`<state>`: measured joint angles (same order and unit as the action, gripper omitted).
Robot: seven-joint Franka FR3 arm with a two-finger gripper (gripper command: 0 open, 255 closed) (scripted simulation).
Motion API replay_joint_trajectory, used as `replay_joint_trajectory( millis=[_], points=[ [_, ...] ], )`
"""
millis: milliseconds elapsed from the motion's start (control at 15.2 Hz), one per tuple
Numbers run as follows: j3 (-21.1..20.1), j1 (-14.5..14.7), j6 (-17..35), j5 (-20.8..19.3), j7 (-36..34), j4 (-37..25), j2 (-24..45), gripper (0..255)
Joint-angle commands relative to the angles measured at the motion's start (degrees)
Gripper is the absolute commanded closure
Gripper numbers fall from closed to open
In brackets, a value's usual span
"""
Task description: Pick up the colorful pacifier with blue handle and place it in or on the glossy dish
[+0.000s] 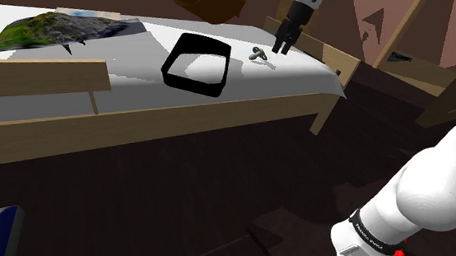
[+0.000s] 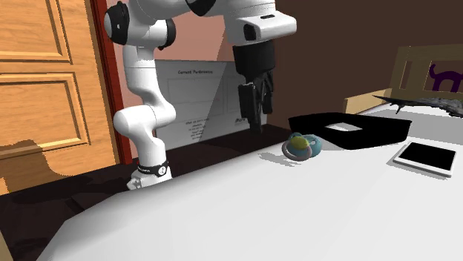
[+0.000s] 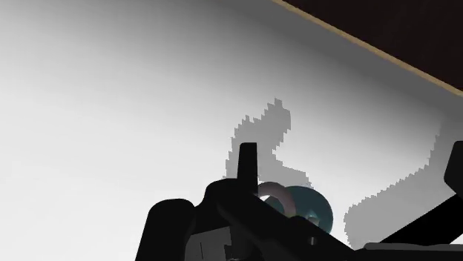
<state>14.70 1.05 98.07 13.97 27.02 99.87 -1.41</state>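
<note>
Pacifier [image 2: 301,146] on white bed [image 2: 222,215]; wooden door [image 2: 44,81].

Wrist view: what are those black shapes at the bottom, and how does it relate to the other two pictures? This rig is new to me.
It is a white robot arm with a black two-finger gripper. The shoulder view looks down from beside and behind the arm. The second exterior view faces the arm across the white surface. The wrist view rides on the hand, so those black shapes are the gripper itself. On the surface lie a colourful pacifier with a blue part, a glossy black square dish and a black slab with a white rim. The fingers stand apart and hold nothing; the pacifier lies beside them, outside the dish.
</note>
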Motion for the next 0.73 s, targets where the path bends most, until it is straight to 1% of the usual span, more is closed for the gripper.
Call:
replay_joint_trajectory(
  millis=[0, 198, 330, 396, 660],
  points=[
    [0.74, -0.58, -1.33, 2.95, 2.03, -5.98, 5.31, 0],
    [1.25, -2.39, -4.70, 7.42, 4.31, -16.48, 13.50, 0],
    [1.20, -4.14, -7.61, 10.45, 5.25, -24.72, 19.47, 0],
    [1.04, -4.71, -8.40, 11.16, 5.36, -26.92, 21.00, 0],
    [0.71, -3.83, -5.04, 10.94, 5.67, -22.93, 20.23, 0]
  ],
)
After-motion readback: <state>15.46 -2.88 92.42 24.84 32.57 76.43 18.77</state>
